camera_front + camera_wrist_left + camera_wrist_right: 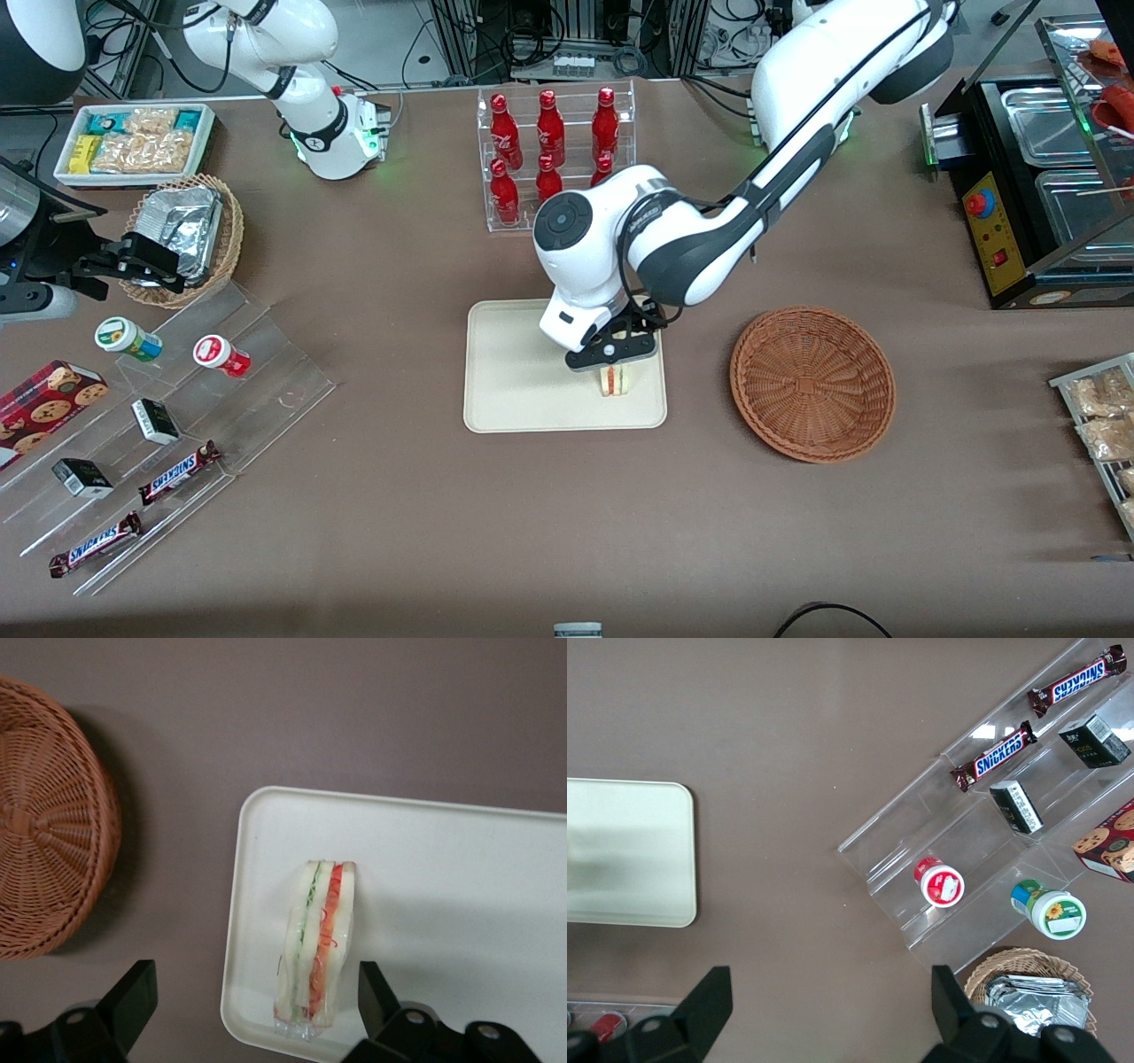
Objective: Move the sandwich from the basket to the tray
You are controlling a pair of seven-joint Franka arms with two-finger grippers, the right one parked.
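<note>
Sandwich [615, 380]: was sitting on the tray, standing on its edge near the tray's corner closest to the wicker basket. In the front view that's just below center frame. The wrist cam [317, 943] showed the red and green filling stripes facing up.

Tray [518, 385]: cream rectangle in the middle of the table, lower center of the front view. Only the sandwich was on it.

Basket [812, 383]: wide reddish-brown one, right of center in the front view, beside the tray toward the working arm's end. Nothing was in it that I could see.

Gripper [613, 353]: hung right over the sandwich, above that same tray corner. Fingers [131, 1001] were spread wide, one out over the bare tablecloth and the other over the tray, not touching the sandwich at all.

Cola bottles [549, 146]: red ones in a clear rack, upper center, farther from the front camera than the tray.

Foil-packet basket [188, 232]: smaller wicker one, left side of frame, toward the parked arm's end.

Snickers bars [180, 472]: on the clear stepped stand, lower left.
</note>
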